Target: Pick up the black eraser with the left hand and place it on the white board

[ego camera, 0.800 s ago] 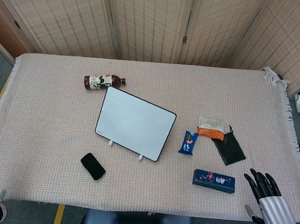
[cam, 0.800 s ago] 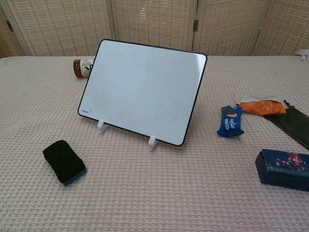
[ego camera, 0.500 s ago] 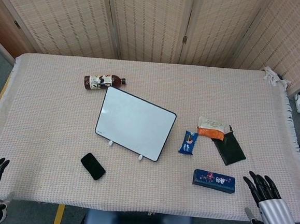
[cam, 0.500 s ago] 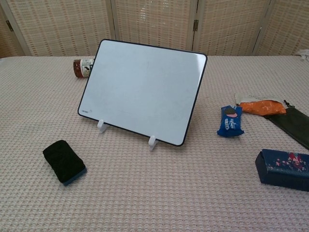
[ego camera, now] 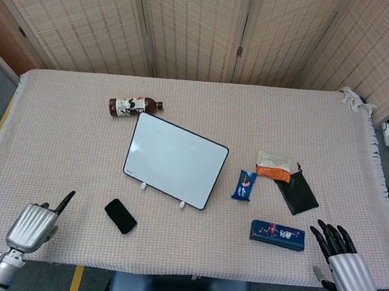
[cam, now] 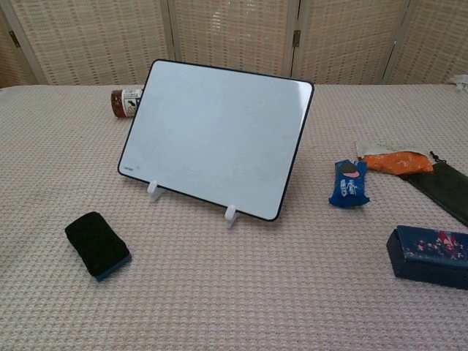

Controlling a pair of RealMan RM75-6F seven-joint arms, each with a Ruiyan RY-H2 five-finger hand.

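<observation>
While the left robot hand (ego camera: 32, 225) comes up over the table's (ego camera: 59, 148) near-left edge, empty, the reach begins.
Black eraser (ego camera: 120, 216) lies untouched just right of it, before the propped white board (ego camera: 175, 159); nothing blocks. Snack packets and right robot hand (ego camera: 346, 271), fingers spread, sit well apart.

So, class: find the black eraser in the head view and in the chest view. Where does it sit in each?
Head view: black eraser lower left of centre, in front of the whiteboard.
Chest view: black eraser lower left, nearer than the whiteboard.
Shared landmark: the whiteboard's left white foot.
</observation>
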